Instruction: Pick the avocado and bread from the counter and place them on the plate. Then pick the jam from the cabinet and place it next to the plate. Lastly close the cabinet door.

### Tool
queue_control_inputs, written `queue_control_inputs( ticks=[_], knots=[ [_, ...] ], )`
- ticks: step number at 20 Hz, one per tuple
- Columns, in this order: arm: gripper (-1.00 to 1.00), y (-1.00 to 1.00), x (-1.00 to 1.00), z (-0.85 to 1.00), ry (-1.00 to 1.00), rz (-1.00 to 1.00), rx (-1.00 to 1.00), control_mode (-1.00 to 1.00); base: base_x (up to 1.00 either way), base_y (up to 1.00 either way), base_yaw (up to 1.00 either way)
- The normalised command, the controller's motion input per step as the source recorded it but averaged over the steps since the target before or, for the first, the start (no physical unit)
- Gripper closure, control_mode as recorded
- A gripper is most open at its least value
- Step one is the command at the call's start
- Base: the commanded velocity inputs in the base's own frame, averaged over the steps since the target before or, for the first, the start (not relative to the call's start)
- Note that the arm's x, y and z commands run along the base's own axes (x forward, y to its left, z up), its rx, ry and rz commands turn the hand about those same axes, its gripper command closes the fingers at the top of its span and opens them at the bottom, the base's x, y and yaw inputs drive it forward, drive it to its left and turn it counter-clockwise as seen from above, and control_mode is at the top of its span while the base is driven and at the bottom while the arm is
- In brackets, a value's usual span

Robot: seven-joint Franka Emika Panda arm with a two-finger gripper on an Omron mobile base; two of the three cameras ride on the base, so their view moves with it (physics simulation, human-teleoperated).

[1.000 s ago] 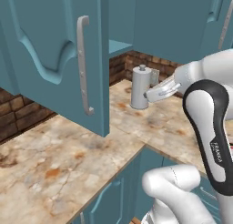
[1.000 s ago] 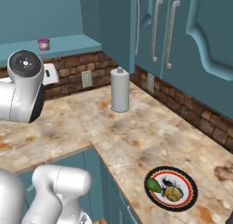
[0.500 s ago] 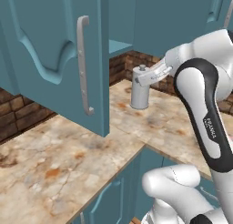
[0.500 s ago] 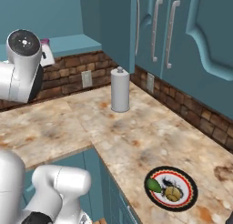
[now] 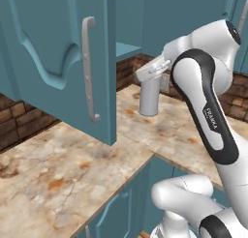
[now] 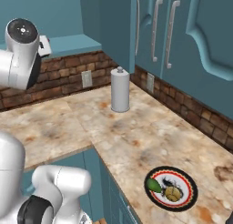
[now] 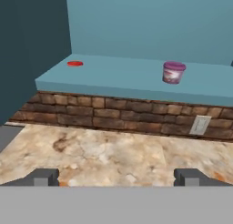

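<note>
**Hand view: jar on the cabinet shelf, end effector wide open and empty**

Hand view looks along the end effector (image 7: 116, 176), its two dark fingertips (image 7: 43, 176) spread fully apart with nothing between them. Ahead, the jam (image 7: 173, 73) stands upright on the teal shelf of the cabinet (image 7: 136, 77), right of a small red disc (image 7: 74, 63). Brick backsplash (image 7: 113, 114) runs below the shelf, with the marbled surface (image 7: 100, 155) under that. In the right base view, the plate (image 6: 172, 189) lies on the surface and carries the avocado (image 6: 154, 185) and the bread (image 6: 171, 194); a grey paper-towel roll (image 6: 120, 89) stands near the wall. In the left base view, the cabinet door (image 5: 63, 58) hangs open.
</note>
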Motion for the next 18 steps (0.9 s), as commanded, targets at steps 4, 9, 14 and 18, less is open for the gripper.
queue_control_inputs(
  ticks=[4,9,14,18],
  knots=[
    [-1.00,0.14,0.14,0.31,0.00,0.00,0.00,-1.00,0.00,0.00,0.00],
    [-1.00,0.14,0.20,0.02,0.00,0.00,0.00,-1.00,0.00,0.00,0.00],
    [-1.00,0.00,0.27,0.00,0.01,0.00,0.00,-1.00,0.00,0.00,0.00],
    [-1.00,0.00,0.27,-0.01,0.00,0.00,0.00,-1.00,0.00,0.00,0.00]
  ],
)
